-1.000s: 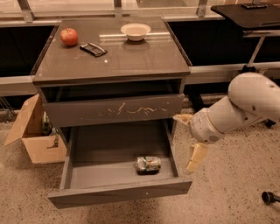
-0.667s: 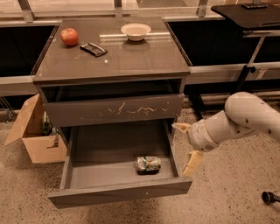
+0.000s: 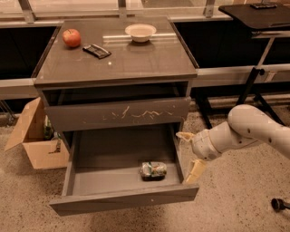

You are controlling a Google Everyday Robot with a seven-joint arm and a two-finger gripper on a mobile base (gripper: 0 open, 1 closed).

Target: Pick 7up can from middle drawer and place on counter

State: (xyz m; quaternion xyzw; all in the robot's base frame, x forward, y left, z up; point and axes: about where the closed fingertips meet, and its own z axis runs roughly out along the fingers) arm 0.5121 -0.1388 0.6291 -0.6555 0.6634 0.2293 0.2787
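The 7up can (image 3: 153,170) lies on its side in the open middle drawer (image 3: 124,197), toward the front right. The drawer is pulled far out of the grey cabinet. My gripper (image 3: 189,153) hangs at the drawer's right wall, just right of the can and a little above it. It is open and empty, with one pale finger (image 3: 183,135) up and the other pale finger (image 3: 195,171) down. The counter (image 3: 136,61) is the glossy top of the cabinet, above the drawers.
On the counter stand a red apple (image 3: 71,37), a dark flat packet (image 3: 96,50) and a white bowl (image 3: 140,32). A shut drawer front with pale scratches (image 3: 118,114) sits above the open drawer. A cardboard box (image 3: 34,136) stands left of the cabinet, and a black table (image 3: 253,11) stands at the back right.
My arm and gripper have moved down and left, closer to the drawer's right wall. The can and drawer have not moved.
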